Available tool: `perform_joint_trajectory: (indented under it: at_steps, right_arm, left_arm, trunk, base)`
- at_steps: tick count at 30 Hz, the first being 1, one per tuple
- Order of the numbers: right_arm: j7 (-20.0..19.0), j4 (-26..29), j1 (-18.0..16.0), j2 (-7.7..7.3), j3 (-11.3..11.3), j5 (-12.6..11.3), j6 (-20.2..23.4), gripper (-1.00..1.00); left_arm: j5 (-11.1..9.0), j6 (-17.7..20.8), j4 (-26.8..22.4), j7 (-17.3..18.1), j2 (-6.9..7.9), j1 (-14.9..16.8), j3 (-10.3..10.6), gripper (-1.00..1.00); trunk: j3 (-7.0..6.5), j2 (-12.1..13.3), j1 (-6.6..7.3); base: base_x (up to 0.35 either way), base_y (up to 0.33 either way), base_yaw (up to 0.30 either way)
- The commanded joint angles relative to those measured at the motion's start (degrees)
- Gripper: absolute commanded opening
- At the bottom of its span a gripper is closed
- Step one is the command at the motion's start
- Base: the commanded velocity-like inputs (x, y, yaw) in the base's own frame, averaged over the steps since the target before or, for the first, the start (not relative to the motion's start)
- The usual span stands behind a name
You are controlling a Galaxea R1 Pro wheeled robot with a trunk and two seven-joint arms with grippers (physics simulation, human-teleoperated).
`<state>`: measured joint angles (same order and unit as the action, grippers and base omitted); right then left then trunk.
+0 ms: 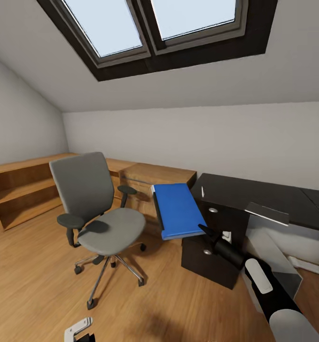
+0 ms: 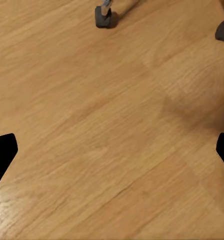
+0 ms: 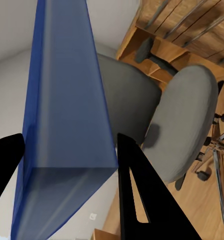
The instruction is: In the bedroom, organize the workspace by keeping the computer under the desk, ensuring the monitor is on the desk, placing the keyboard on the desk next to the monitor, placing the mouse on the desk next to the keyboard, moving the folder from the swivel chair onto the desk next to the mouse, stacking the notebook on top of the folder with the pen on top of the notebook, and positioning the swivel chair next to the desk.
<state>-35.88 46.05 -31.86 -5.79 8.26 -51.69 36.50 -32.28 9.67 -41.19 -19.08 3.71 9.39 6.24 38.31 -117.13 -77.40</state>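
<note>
The right pincer (image 1: 206,231) is clamped on the near edge of the blue folder (image 1: 178,210), holding it in the air between the grey chair (image 1: 100,209) and the black desk (image 1: 254,194). The left pincer (image 2: 112,150) hangs spread wide above the oak floor (image 2: 92,125), near a chair caster (image 2: 106,17). No readable writing shows anywhere.

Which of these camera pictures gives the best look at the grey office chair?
The head view: the swivel chair shows whole, from back to casters. The right wrist view catches its seat and back behind the folder. The left wrist view shows just casters.
</note>
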Motion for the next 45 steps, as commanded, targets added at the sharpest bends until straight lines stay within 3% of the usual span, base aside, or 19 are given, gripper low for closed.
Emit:
perform_joint_trajectory:
  at_steps: [1, 7, 10, 16, 22, 24, 25, 26, 27, 29, 30, 35, 38, 45]
  right_arm:
    - [-0.01, 0.27, -0.04, 0.03, 0.09, -0.06, 0.32, -1.0]
    - [0.73, 2.92, -0.04, 0.04, -0.01, 0.62, 0.13, -1.0]
    - [3.41, 6.0, -0.04, -0.1, 0.08, 1.96, 0.15, -1.0]
    - [7.18, 12.11, 0.02, -0.33, 0.23, 2.36, 0.64, -1.0]
    - [10.21, 14.11, 0.0, -0.06, 0.49, 2.25, 3.19, -1.0]
    - [13.38, 14.71, -0.19, 0.12, 0.91, 0.85, 3.97, -1.0]
    - [17.0, 15.04, -0.52, 0.19, 1.48, -1.66, 4.21, -1.0]
    - [22.8, 15.34, -1.09, 0.23, 2.91, -7.03, 4.08, -1.0]
    - [24.13, 15.4, -1.18, 0.23, 3.31, -8.64, 3.88, -1.0]
    - [28.43, 15.76, -1.39, 0.24, 4.37, -14.62, 1.98, -1.0]
    - [32.64, 16.92, -1.32, 0.25, 4.97, -19.03, -5.91, -1.0]
    - [32.93, 18.74, -0.89, -0.19, 4.93, -19.41, -7.56, -1.0]
    - [29.85, 19.78, 1.07, -0.13, 4.92, -19.48, -7.54, -1.0]
    - [29.05, 21.2, 2.72, -0.08, 4.92, -19.49, -6.97, -1.0]
  left_arm:
    - [-0.46, 0.14, -0.11, -0.53, 0.07, 0.01, 0.38, 1.0]
    - [-0.44, 0.09, 0.31, -0.59, 0.0, 0.01, 0.57, 1.0]
    - [-0.42, 0.09, 0.69, -0.6, -0.01, 0.01, 0.66, 1.0]
    - [-0.42, 0.08, 1.4, -0.6, -0.06, 0.01, 0.73, 1.0]
    - [-0.41, 0.08, 1.61, -0.61, -0.1, 0.01, 0.78, 1.0]
    - [-0.41, 0.08, 1.63, -0.61, -0.1, 0.01, 0.79, 1.0]
    - [-0.41, 0.08, 1.64, -0.61, -0.1, 0.01, 0.79, 1.0]
    - [-0.38, 0.03, 1.64, -0.61, -0.15, 0.01, 0.79, 1.0]
    - [-0.39, 0.02, 1.64, -0.61, -0.16, 0.01, 0.79, 1.0]
    - [-0.36, 0.01, 1.65, -0.61, -0.16, 0.01, 0.79, 1.0]
    - [-0.19, -2.83, 1.65, -0.88, -0.68, 0.01, 1.47, 1.0]
    - [-0.23, -6.46, 1.64, -0.87, -0.88, 0.01, 2.75, 1.0]
    - [-0.27, -6.85, 1.68, -0.84, -0.89, 0.01, 2.89, 1.0]
    - [-0.24, -6.94, 2.32, -0.7, -0.89, 0.01, 2.9, 1.0]
  trunk:
    - [-0.12, 0.39, 0.23]
    - [-1.2, 2.79, 1.55]
    - [-1.73, 3.99, 2.21]
    - [-2.81, 6.4, 3.53]
    - [-3.89, 8.81, 4.85]
    - [-4.25, 9.61, 5.29]
    - [-4.43, 10.01, 5.5]
    - [-4.61, 10.41, 5.72]
    - [-4.79, 10.81, 5.94]
    - [-5.15, 11.62, 6.38]
    - [-5.32, 12.02, 6.6]
    - [-6.22, 14.02, 7.7]
    - [-6.76, 15.22, 8.36]
    - [-8.02, 18.03, 9.9]
  base:
    - [0.0, 0.0, -0.275]
    - [0.0, 0.0, -0.28]
    - [0.0, 0.0, -0.218]
    - [0.0, 0.0, -0.068]
    - [0.0, 0.0, -0.01]
    - [0.0, 0.0, -0.002]
    - [0.0, 0.0, 0.0]
    - [0.0, 0.0, 0.0]
    - [0.0, 0.0, 0.0]
    - [0.0, 0.0, 0.0]
    - [0.0, 0.0, 0.0]
    - [0.0, 0.0, 0.0]
    - [0.0, 0.0, 0.0]
    - [0.0, 0.0, 0.0]
